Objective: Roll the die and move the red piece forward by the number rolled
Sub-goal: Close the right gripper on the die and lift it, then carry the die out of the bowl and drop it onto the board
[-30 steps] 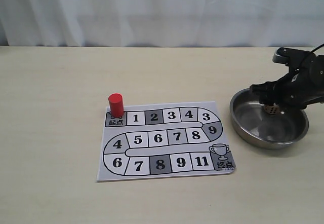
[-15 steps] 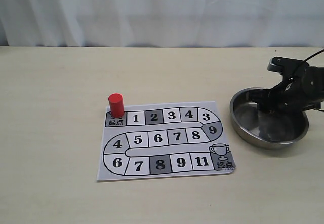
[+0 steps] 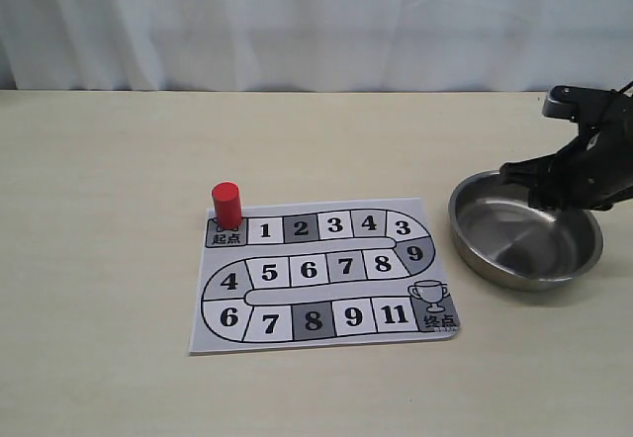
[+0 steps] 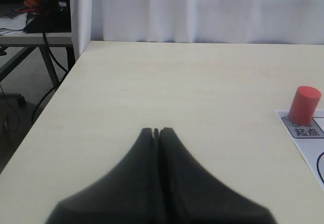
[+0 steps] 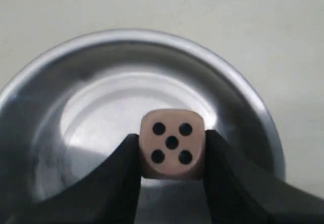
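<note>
The die [image 5: 172,144], a light wooden cube showing five black pips, is pinched between the two black fingers of my right gripper [image 5: 171,137], which is shut on it. In the exterior view the right gripper [image 3: 539,192] hangs over the far side of the steel bowl [image 3: 465,234], and the fingers hide the die there. The red piece [image 3: 226,205] stands upright on the start square of the numbered board [image 3: 326,269]; the left wrist view also catches the red piece [image 4: 304,105]. My left gripper [image 4: 157,131] is shut on nothing, over bare table well left of the board.
The bowl's rim [image 5: 126,34] curves beneath the held die, and nothing lies in the bowl. A white curtain hangs behind the table. The table's left edge [image 4: 55,89] shows in the left wrist view, with another desk beyond it.
The right gripper dipped lower into the bowl half a second ago, then rose and shifted slightly right. The red piece and the left gripper have not moved.
</note>
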Robot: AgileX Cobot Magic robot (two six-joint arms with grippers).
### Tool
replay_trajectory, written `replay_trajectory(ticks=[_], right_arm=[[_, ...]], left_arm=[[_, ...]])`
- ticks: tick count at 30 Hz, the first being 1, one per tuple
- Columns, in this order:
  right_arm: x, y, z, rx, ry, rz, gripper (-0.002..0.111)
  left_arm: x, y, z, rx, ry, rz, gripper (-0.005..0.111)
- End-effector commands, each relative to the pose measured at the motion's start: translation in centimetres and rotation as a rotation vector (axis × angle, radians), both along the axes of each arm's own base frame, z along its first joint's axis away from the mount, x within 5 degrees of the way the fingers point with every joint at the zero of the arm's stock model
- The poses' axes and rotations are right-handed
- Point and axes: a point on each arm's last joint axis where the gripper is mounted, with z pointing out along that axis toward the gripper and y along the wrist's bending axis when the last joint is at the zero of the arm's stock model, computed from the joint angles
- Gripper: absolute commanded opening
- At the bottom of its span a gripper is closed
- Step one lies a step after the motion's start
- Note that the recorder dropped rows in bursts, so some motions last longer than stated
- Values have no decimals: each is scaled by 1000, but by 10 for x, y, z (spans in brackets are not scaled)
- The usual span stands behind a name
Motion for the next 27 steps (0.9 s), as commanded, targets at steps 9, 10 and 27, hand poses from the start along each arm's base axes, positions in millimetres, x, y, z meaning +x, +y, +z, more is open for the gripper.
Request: replay_trajectory(ticks=[9,10,27], right_arm=[[-96,-1,28,-16,182,-67,4],[-102,-1,24,-17,203,-64,4],[-91,46,-4,485,56,107,30]], left_arm=[[0,0,3,-1,-17,-8,0],[0,0,3,-1,-17,-8,0],[0,0,3,-1,-17,-8,0]])
